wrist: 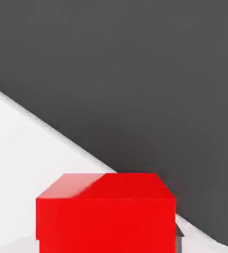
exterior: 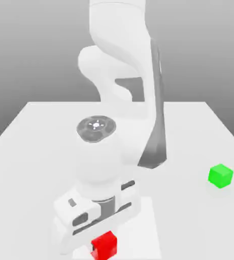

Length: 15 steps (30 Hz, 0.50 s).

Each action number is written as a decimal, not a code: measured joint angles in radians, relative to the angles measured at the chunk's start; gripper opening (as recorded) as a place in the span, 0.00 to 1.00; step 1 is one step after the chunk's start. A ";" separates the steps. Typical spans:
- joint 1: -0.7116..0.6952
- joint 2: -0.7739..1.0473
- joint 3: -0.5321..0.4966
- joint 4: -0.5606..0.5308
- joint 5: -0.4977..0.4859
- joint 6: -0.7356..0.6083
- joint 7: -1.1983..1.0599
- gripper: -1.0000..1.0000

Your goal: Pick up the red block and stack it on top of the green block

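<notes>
The white arm (exterior: 124, 76) comes down from the top of the exterior view, folds at a rounded elbow, and drops its wrist low over the near edge of the white table (exterior: 37, 132). The round grey cap (exterior: 96, 127) of the wrist joint faces up, and below it the hand points straight down at the tabletop. The hand body sits slightly askew, its long side running from the exterior view's lower left up toward the right.

No lettering, logo or label can be read anywhere: the arm's shell is plain white with dark grey trim, and both cubes have bare smooth faces.

Now the business end. The gripper (exterior: 104, 242) is right down at the red block (exterior: 105, 245), which sits at the bottom of the exterior view, near the table's front edge. One white finger (exterior: 94, 248) presses against the block's side on the exterior view's left. In the hand view the red block (wrist: 106, 217) looms large and close, top face and front face both showing, a sliver of grey finger (wrist: 179, 236) tight against its side. The jaws are clamped on the red block, which is held clear of the table.

The green block (exterior: 221, 175) stands by itself far over on the exterior view's right, well apart from the hand and the red block.
</notes>
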 joint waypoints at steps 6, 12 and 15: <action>0.095 -0.171 0.010 -0.057 -0.071 -0.117 0.105 0.00; 0.301 -0.282 0.175 -0.160 -0.094 -0.128 0.274 0.00; 0.526 -0.356 0.277 -0.224 -0.105 -0.133 0.394 0.00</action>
